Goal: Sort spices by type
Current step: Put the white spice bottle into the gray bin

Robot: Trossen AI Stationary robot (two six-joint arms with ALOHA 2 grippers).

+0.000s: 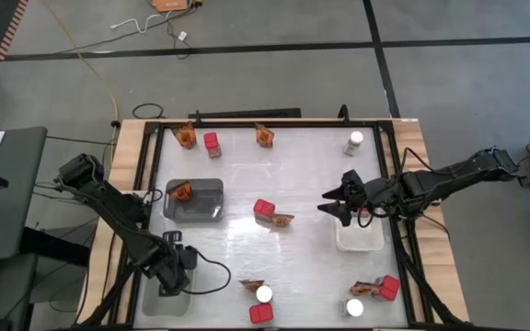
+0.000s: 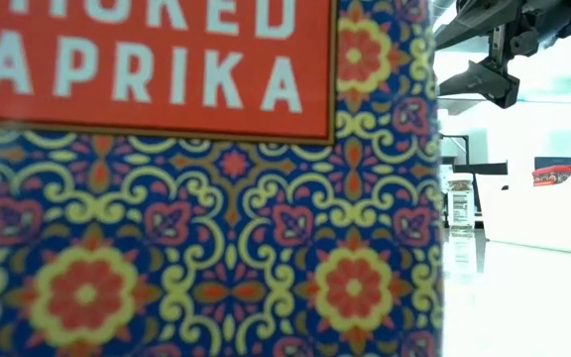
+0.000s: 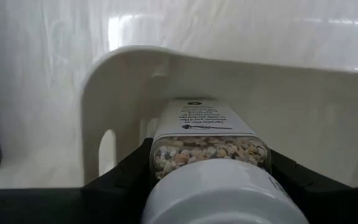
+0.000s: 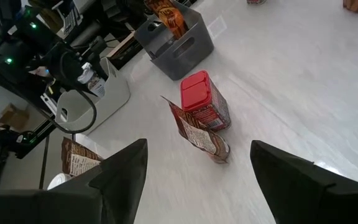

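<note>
Already over the white tray (image 1: 152, 302), the left gripper (image 1: 175, 262) holds a white-lidded jar (image 3: 210, 146) clamped between its fingers; released tilted, the jar could tip or catch the rim. The right gripper (image 1: 337, 202) hangs open mid-table, empty.

a patterned blue, yellow and red paprika box (image 2: 201, 198) stands right against the low camera, hiding most of the table, its label lettering cut off at the top edge. in the left wrist view, the white-lidded round spice jar (image 3: 210, 149) is cropped at the bottom edge, its label print too small to read. from above, the white tray (image 1: 167, 302) under the left arm is largely hidden.
</note>
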